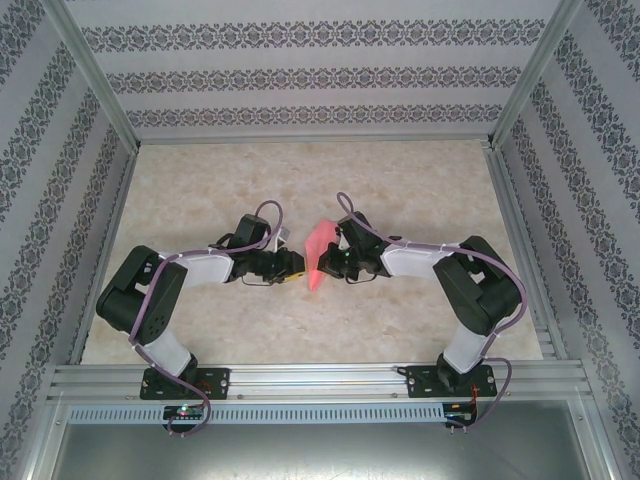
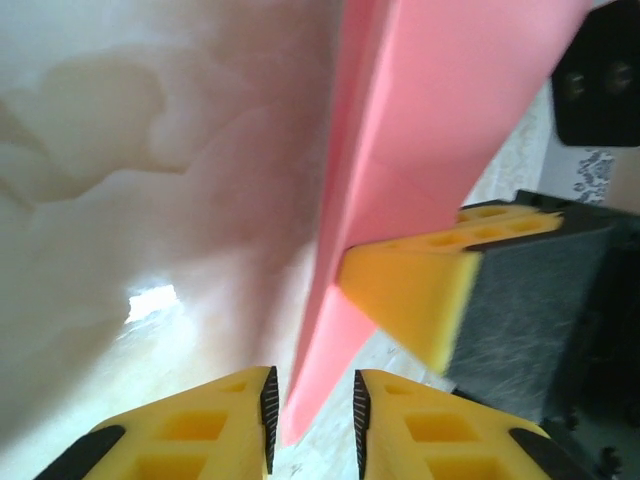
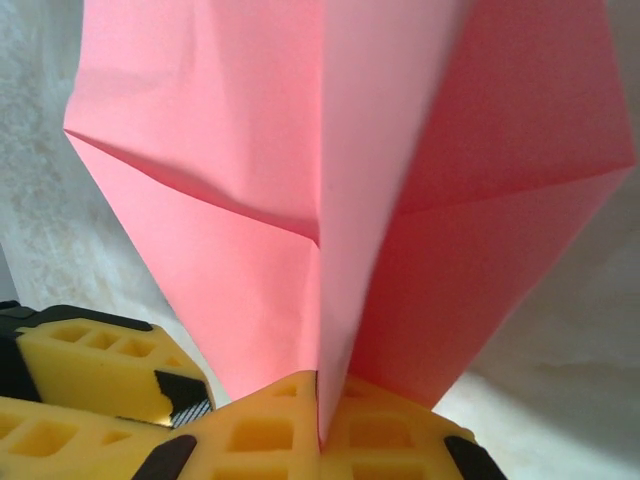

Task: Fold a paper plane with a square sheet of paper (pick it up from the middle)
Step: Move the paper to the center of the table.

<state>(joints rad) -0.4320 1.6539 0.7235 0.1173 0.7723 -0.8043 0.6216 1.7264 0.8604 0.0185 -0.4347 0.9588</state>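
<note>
From above, the pink-red folded sheet of thin paper [image 1: 319,256] is held upright a little toward 6 o'clock of the middle of the beige marbled counter [image 1: 300,180]. The left tool [image 1: 294,265] reaches it from 9 o'clock and the right tool [image 1: 330,264] from 3 o'clock, their tips close together at the paper. Open counter runs toward 12 o'clock up to the back wall of grey-patterned wallpaper [image 1: 300,80]. The side walls at 9 and 3 o'clock stand apart from the arms' elbows, and a ribbed aluminium rail [image 1: 320,385] bounds the 6 o'clock edge. In the right wrist view the right tool [image 3: 320,405] is clamped on the paper's centre crease at 6 o'clock. Its fingers are yellow plastic with hollow pockets. The paper fans toward 12 o'clock in flat matte panels, and sharp diagonal creases run from the side corners at 9 and 3 o'clock in to the centre fold. In the left wrist view the left tool [image 2: 312,412] stands narrowly apart, with black ribbed pads facing inward. The paper's pointed lower tip hangs in the gap between them, and I cannot tell whether it touches either pad. At 3 o'clock there, a yellow finger of the right tool presses against the paper's slanted edge.
</note>
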